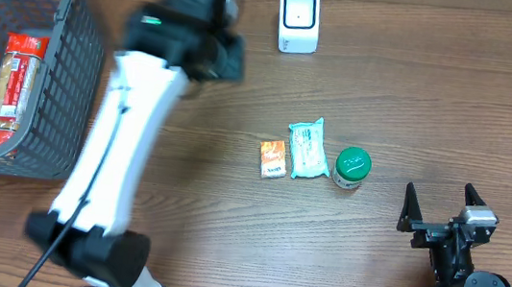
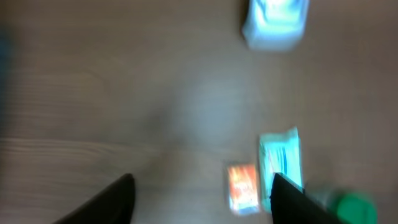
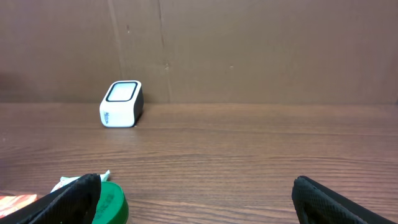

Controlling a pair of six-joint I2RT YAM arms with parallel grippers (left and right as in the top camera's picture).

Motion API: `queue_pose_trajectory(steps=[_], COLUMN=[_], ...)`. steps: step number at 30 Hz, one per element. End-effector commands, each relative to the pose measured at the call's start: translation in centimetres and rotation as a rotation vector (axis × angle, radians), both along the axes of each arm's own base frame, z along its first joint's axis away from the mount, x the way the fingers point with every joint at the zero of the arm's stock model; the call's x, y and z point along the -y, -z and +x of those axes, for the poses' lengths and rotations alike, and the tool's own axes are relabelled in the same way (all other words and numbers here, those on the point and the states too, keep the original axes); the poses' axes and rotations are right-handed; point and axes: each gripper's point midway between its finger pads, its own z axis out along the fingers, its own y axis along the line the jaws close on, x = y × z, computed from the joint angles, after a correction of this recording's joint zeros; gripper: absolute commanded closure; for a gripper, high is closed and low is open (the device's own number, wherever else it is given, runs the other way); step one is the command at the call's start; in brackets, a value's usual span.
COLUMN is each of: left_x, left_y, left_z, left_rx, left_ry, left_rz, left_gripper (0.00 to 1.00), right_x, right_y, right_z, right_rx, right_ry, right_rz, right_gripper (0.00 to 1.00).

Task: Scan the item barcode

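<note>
Overhead: a flat orange packet (image 1: 274, 158), teal wipes pack (image 1: 309, 149) and green-lidded jar (image 1: 352, 168) are lying in a row on the tabletop (image 1: 434, 106), robot-side of the scanner (image 1: 299, 20), likely awaiting their turn. Left wrist: the left claw (image 2: 202, 183) is hanging spread and empty above them. Right wrist: the right claw (image 3: 196, 186) is gaping empty, facing the scanner.

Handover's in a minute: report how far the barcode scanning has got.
Done, apparently: one red packet lies in the basket. In hand: nothing; left gripper and right gripper are open, empty. Left: orange packet, teal pack, green-lidded jar wait near the scanner.
</note>
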Motion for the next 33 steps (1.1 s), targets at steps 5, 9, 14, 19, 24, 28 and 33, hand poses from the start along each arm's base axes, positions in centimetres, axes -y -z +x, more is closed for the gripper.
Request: queue_pose_trajectory(steps=[5, 9, 14, 19, 24, 28, 33], left_x=[-14.1, -20.6, -27.6, -32.4, -36.0, -38.5, -40.9], left_y=[-10.4, -10.5, -9.0, -6.1, -3.1, -0.1, 5.2], left_z=[-0.3, -1.1, -2.6, -3.5, -3.7, -3.2, -2.2], left_rx=[0.270, 0.265, 0.214, 0.144, 0.067, 0.000, -0.106], left_ry=[-0.295, -0.457, -0.616, -0.695, -0.734, -0.718, -0.676], left_rz=[0.278, 0.309, 0.317, 0.269, 0.273, 0.293, 0.285], left_gripper=[0.13, 0.07, 0.01, 0.00, 0.00, 0.00, 0.00], right_x=[0.3, 0.3, 0.3, 0.3, 0.3, 0.3, 0.3], right_y=[0.1, 0.1, 0.1, 0.1, 0.1, 0.1, 0.1], right_z=[0.0, 0.0, 0.0, 0.0, 0.0, 0.0, 0.0], right_rx=[0.006, 0.006, 0.006, 0.006, 0.006, 0.006, 0.006], right_ry=[0.016, 0.016, 0.016, 0.016, 0.016, 0.016, 0.016], right_rz=[-0.001, -0.001, -0.001, -0.001, -0.001, -0.001, -0.001], right_gripper=[0.00, 0.00, 0.00, 0.00, 0.00, 0.00, 0.00])
